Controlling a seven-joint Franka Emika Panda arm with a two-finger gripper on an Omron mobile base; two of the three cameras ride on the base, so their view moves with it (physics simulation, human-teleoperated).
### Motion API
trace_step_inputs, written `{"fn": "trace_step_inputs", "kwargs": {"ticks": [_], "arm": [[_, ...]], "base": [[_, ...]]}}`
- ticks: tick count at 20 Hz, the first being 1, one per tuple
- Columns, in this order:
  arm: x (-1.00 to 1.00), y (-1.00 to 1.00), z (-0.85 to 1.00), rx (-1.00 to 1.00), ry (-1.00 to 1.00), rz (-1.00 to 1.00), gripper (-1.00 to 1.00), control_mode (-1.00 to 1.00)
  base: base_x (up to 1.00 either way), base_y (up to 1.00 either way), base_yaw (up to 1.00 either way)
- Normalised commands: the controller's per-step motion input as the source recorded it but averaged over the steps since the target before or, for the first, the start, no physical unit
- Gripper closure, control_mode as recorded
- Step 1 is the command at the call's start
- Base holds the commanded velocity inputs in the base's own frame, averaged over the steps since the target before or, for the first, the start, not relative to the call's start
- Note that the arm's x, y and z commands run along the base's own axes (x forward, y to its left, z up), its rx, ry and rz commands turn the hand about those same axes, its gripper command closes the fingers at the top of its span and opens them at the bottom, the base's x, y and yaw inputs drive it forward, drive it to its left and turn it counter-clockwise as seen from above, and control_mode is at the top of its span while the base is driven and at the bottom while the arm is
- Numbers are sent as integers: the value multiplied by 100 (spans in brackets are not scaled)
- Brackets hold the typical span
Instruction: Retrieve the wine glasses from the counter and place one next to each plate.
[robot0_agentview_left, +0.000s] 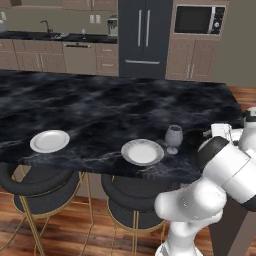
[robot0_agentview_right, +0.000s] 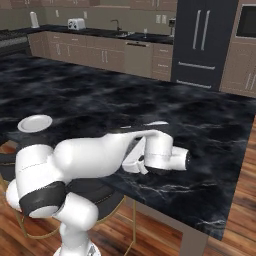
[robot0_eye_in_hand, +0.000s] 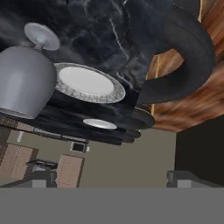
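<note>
Spanning most of the left base view, the bench (robot0_agentview_left: 100, 107) is a black marble island with white veining; two dark round stools (robot0_agentview_left: 37, 182) on thin gold legs stand under its near edge. A second black worktop (robot0_agentview_left: 55, 36) on taupe cabinet fronts runs along the far wall.

Plates: two. Both are round and white with a shallow rim, patterned grey on the right one, lying flat close to the near edge of the bench. One plate (robot0_agentview_left: 50, 141) sits toward the near left corner; the other plate (robot0_agentview_left: 142, 152) sits right of the midpoint of that edge.

Wine glasses: one visible. The wine glass (robot0_agentview_left: 173, 138) is clear greyish, with a rounded bowl, a thin stem and a round flat foot. It stands upright on its foot, long axis vertical, rim upward, just beside the right side of the second plate and apart from it.

The claw (robot0_eye_in_hand: 111, 177) is released, its tips spread wide with nothing between them, and is clear of the glass.
</note>
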Motion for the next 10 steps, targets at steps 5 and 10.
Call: {"fn": "trace_step_inputs", "kwargs": {"ticks": [5,10], "arm": [[-65,35,83,0,-11,-2,-100,-100],[-48,27,90,0,-12,0,-100,-100]], "base": [[0,0,0],[0,0,0]]}}
